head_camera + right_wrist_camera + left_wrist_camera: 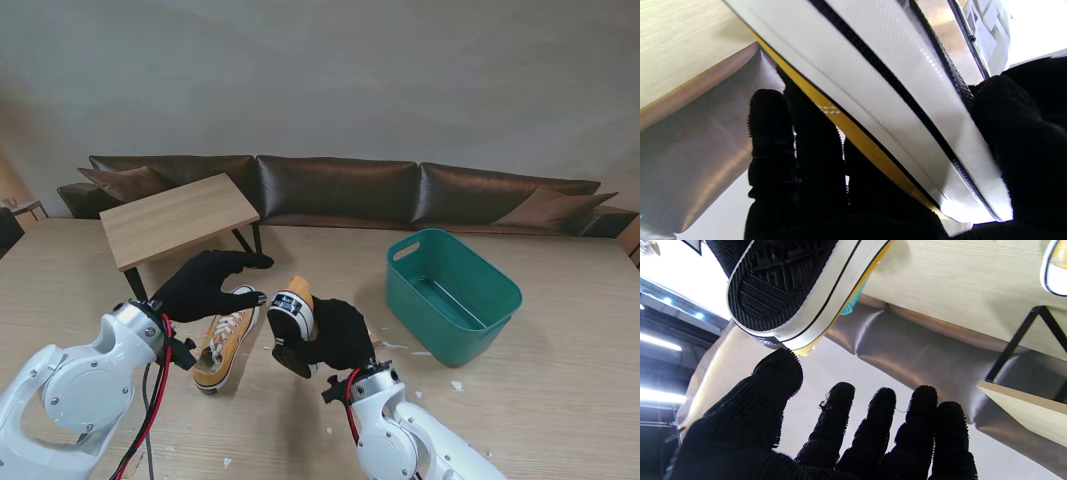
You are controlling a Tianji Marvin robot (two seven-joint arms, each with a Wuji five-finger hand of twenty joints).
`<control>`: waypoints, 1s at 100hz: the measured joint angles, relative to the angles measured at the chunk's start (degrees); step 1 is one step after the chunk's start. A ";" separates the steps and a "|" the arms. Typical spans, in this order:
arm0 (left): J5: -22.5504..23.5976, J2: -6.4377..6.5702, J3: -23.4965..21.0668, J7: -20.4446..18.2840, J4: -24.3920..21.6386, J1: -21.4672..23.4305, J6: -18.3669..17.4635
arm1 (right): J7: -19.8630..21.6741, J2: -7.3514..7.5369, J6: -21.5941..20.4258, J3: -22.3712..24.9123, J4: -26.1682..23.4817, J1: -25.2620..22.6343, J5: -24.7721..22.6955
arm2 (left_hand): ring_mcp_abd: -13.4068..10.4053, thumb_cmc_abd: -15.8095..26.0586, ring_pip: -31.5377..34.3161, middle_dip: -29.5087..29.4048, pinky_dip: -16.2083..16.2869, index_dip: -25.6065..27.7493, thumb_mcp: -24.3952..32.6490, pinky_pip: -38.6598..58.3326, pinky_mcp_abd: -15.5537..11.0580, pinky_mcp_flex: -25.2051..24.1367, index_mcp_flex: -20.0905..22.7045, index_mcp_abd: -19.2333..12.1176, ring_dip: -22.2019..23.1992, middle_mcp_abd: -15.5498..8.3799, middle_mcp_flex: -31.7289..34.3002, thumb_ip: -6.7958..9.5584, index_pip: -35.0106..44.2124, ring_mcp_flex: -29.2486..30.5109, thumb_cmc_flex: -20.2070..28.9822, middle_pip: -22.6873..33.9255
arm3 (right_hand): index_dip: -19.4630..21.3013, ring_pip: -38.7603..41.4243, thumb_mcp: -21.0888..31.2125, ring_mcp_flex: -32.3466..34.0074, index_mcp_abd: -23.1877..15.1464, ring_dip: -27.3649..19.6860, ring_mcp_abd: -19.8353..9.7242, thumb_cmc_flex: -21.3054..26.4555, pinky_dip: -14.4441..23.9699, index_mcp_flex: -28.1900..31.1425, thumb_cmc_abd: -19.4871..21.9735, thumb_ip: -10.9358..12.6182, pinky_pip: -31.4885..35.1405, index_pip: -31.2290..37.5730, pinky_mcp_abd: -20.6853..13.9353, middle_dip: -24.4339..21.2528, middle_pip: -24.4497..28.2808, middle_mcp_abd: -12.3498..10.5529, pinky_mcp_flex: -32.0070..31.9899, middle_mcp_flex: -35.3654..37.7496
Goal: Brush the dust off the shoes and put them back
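Right hand, nearest, fingers clamped round one shoe, raised heel-up. Left hand at its 9 o'clock, fingers spread, holding nothing, over second shoe lying on surface. No brush visible. Judged: brushing step; left hand likely wipes next.

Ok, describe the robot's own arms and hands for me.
Both arms have glossy white rounded shells with grey round joint covers. Red and black cables run along the wrists. The left hand and the right hand each wear a black knitted glove covering all five fingers.
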 measured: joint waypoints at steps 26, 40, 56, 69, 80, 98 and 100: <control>-0.16 -0.07 -2.28 -0.04 -0.93 5.26 1.62 | 3.39 -0.11 1.86 2.13 -2.63 -0.77 3.24 | 0.08 0.00 -2.69 -1.20 0.18 -3.42 -1.77 -5.96 0.02 -2.14 -4.42 -4.06 -0.67 -0.42 -4.36 0.00 -3.34 -4.56 0.00 -0.60 | 0.25 0.02 -0.01 0.25 1.39 0.64 0.10 0.55 0.00 0.58 0.00 0.00 0.00 0.00 0.10 0.41 0.01 0.94 0.00 0.58; -3.03 0.45 -0.21 -2.45 0.73 4.86 4.24 | 4.05 -0.09 2.55 3.14 -4.74 -1.08 4.72 | -0.82 -1.34 -5.49 -2.71 2.61 -8.07 -1.05 -12.41 -0.68 -3.01 -9.37 -4.71 -1.32 -0.99 -8.64 -0.10 -5.89 -7.32 -3.91 -1.30 | 0.51 0.02 -0.01 0.47 1.51 0.67 0.15 0.57 0.01 0.60 0.00 0.00 0.00 0.00 0.16 0.51 0.01 1.06 0.00 0.63; -5.19 0.62 4.12 -2.68 5.57 1.54 4.41 | 4.34 -0.11 2.73 4.11 -7.09 -1.40 5.64 | -1.70 -5.55 -7.20 -3.01 4.49 -11.99 7.21 -19.24 -1.83 -2.96 -12.51 -4.77 -1.97 -1.47 -11.58 -0.13 -7.32 -8.79 -10.73 -1.73 | 0.55 0.02 -0.01 0.47 1.53 0.68 0.15 0.58 0.01 0.60 0.00 0.00 0.00 0.00 0.19 0.54 0.01 1.06 0.00 0.63; -6.09 0.58 6.80 -2.55 8.33 -1.31 4.34 | 4.53 -0.19 2.65 5.08 -9.09 -1.94 7.47 | -1.96 -9.20 -7.83 -3.02 5.84 -13.84 13.47 -24.93 -2.12 -2.22 -13.84 -4.94 -2.38 -1.53 -12.45 -1.87 -8.06 -11.13 -14.30 -1.69 | 0.57 0.02 -0.02 0.47 1.55 0.69 0.17 0.66 0.04 0.60 0.00 0.00 0.00 0.00 0.30 0.59 0.01 1.09 0.00 0.63; -7.85 0.52 8.81 -2.13 9.87 -3.24 4.22 | 4.68 -0.29 2.46 5.65 -10.42 -2.31 8.99 | -1.88 -9.75 -7.82 -3.61 6.64 -14.61 15.05 -26.97 -2.23 -1.99 -16.15 -5.45 -2.64 -1.96 -13.17 -1.91 -8.85 -10.40 -15.66 -1.73 | 0.66 0.02 -0.02 0.47 1.61 0.83 0.24 0.73 0.06 0.60 0.00 0.00 0.00 0.00 0.36 1.04 0.01 1.18 0.00 0.63; -10.56 -0.21 11.39 0.55 11.61 -5.19 3.67 | 4.61 -0.88 1.60 5.96 -11.68 -2.97 13.33 | -1.88 -9.75 -7.82 -4.12 6.82 -15.22 15.52 -27.66 -2.25 -1.99 -17.34 -6.13 -2.66 -1.98 -13.85 -1.91 -9.45 -10.43 -16.11 -2.40 | 0.69 0.02 -0.04 0.47 2.17 1.07 0.70 1.18 0.11 0.60 0.00 0.00 0.00 0.00 1.22 1.16 0.01 1.72 0.00 0.63; -10.92 -0.28 11.61 0.55 11.73 -5.37 3.60 | 4.51 -0.99 1.50 5.92 -11.68 -2.99 13.46 | -1.88 -9.75 -7.82 -3.65 6.84 -15.22 15.55 -27.68 -2.25 -1.83 -17.34 -6.14 -2.66 -2.02 -13.83 -1.91 -9.42 -10.35 -16.03 -1.75 | 0.69 0.02 -0.04 0.47 2.17 1.08 0.71 1.19 0.12 0.60 0.00 0.00 0.00 0.00 1.23 1.16 0.01 1.73 0.00 0.63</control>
